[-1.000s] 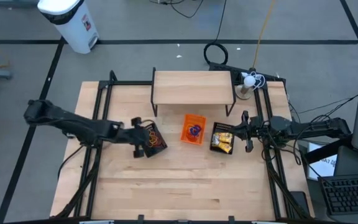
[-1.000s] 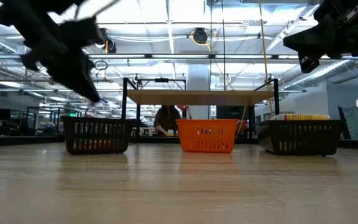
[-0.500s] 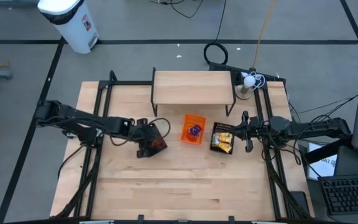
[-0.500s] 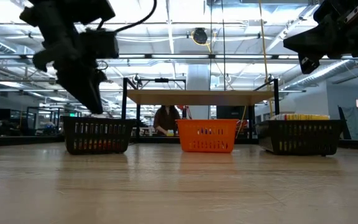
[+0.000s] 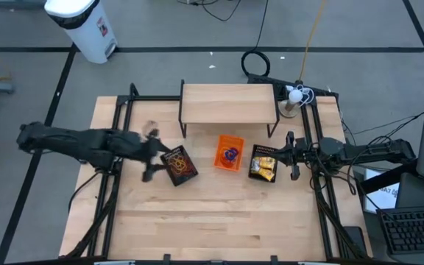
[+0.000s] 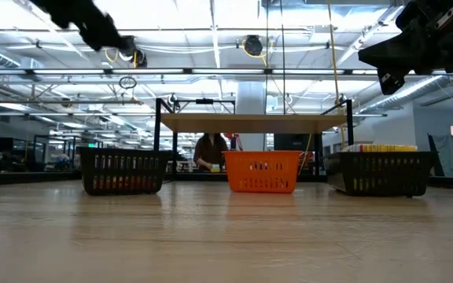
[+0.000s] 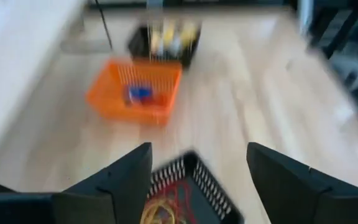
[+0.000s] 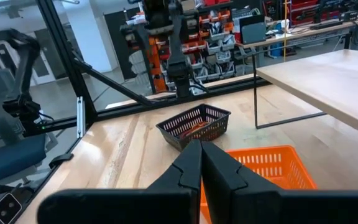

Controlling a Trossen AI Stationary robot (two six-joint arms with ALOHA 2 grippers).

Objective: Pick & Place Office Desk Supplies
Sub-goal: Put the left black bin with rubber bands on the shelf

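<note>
Three bins stand in a row on the table. The left black mesh bin (image 5: 179, 165) holds red and tan rubber bands (image 7: 169, 208). The orange bin (image 5: 230, 153) holds blue and purple rings (image 7: 139, 93). The right black mesh bin (image 5: 263, 163) holds yellow-and-white packets (image 7: 168, 36). My left gripper (image 5: 157, 156) hangs open above the left bin's left edge, nothing between its fingers (image 7: 199, 155). My right gripper (image 5: 291, 156) is shut and hangs in the air beside the right bin, holding nothing (image 8: 201, 163).
A raised wooden shelf (image 5: 229, 103) on black legs stands behind the bins. Black frame rails (image 5: 116, 140) run along both sides of the table. Bare wood (image 5: 219, 221) lies between the bins and the near edge. A person (image 6: 208, 152) shows in the room behind.
My left gripper has opened over the left black bin. It then rose and drew back toward the table's left edge, leaving most of the low view. The bins have stayed in place.
</note>
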